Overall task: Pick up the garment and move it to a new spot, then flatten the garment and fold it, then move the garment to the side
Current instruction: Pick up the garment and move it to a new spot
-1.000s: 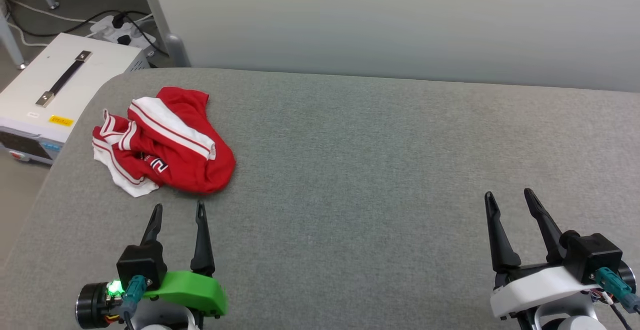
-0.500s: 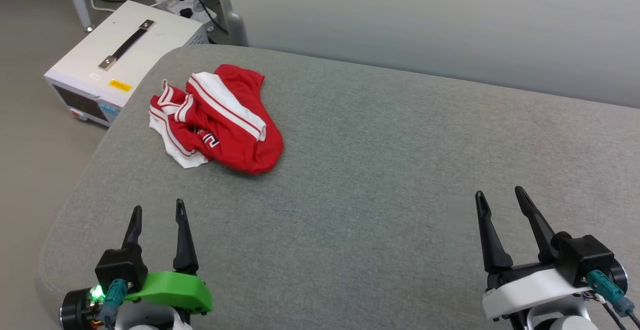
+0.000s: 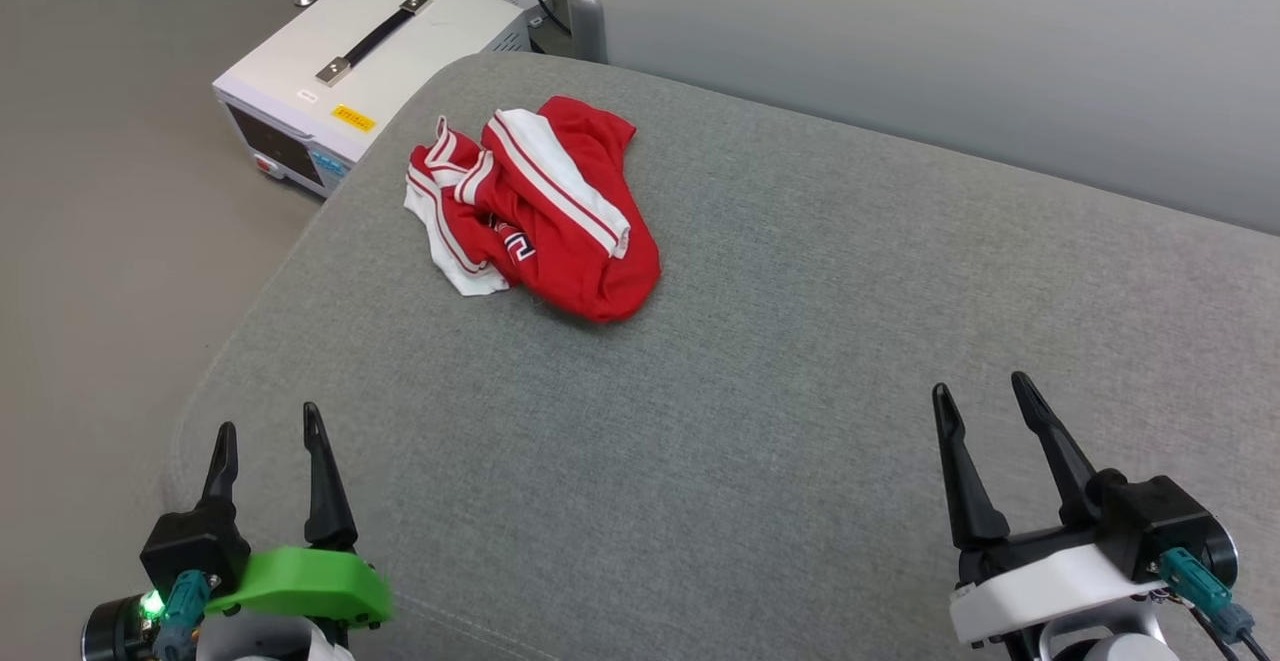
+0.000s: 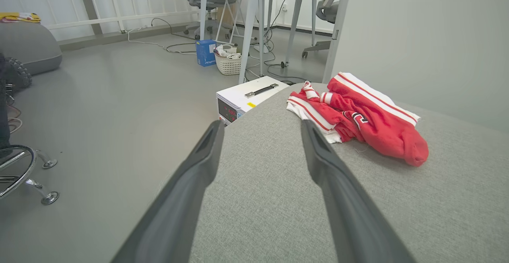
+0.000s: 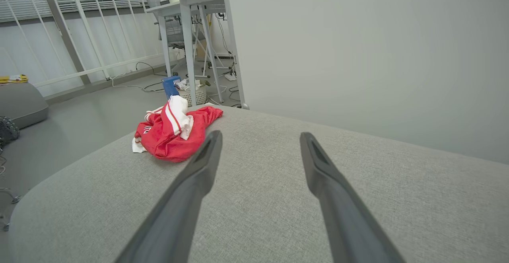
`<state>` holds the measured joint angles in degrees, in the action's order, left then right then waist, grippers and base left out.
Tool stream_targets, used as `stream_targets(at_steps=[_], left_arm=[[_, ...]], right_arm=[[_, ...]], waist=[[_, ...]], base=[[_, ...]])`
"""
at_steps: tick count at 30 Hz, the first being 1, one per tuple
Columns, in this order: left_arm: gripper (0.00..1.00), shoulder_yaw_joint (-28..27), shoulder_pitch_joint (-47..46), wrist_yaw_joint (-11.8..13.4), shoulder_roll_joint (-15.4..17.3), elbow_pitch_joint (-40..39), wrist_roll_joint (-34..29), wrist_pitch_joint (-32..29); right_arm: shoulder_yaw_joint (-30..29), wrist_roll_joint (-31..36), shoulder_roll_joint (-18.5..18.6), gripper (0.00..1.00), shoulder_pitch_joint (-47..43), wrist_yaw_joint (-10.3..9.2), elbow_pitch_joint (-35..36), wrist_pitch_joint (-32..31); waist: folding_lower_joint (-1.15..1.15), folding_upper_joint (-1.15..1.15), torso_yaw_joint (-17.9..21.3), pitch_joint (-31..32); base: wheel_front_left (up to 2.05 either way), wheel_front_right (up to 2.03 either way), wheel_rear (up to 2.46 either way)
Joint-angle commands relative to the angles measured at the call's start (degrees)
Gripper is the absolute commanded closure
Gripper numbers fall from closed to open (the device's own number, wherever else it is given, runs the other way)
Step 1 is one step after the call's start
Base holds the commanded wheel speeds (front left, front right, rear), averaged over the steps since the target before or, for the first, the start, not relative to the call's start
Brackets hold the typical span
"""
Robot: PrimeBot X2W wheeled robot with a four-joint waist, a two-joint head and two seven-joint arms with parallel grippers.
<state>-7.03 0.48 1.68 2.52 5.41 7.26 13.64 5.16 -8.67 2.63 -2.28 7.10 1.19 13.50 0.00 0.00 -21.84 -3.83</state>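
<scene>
progress: none yet | red jersey T-shirt (image 3: 545,211) crumpled, ungrasped | left hand (image 3: 267,421) open, empty | right hand (image 3: 980,385) open, empty | to do: every step

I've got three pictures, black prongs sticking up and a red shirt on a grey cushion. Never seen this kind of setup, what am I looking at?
This is a two-armed robot seen through its cameras. One picture looks down from its head: the left gripper, with a green part, is at lower left, the right gripper, with a white part, at lower right. The other two come from cameras on each wrist, looking along that gripper's two dark fingers. A crumpled red and white garment lies on the grey padded surface, near its far left corner. Both grippers are open and hold nothing. The white box stands on the floor.
</scene>
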Motion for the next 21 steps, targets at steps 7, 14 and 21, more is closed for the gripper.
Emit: stream_targets(at_steps=[7, 14, 21], left_arm=[[0.00, -2.11, -5.46, -3.25, 0.55, 0.47, 0.96, 1.36], [0.00, -2.31, -19.59, -7.96, 5.83, 6.39, 1.89, 1.36], [0.00, 4.04, -35.95, -9.10, 13.11, 14.57, 7.48, -5.20]], right_arm=[[1.03, 0.03, 0.63, 0.00, 1.25, 0.39, 0.48, 1.50], [1.68, 0.56, 2.85, 0.00, 4.12, 0.39, 1.60, 1.50], [2.11, 0.89, 5.12, 0.00, 7.65, 0.39, 2.86, 1.50]], waist=[[0.00, 0.00, -0.58, -2.13], [0.00, 0.00, 2.22, -6.72], [0.00, 0.00, 5.39, -11.76]], base=[[0.00, 0.00, 0.00], [0.00, 0.00, 0.00], [0.00, 0.00, 0.00]])
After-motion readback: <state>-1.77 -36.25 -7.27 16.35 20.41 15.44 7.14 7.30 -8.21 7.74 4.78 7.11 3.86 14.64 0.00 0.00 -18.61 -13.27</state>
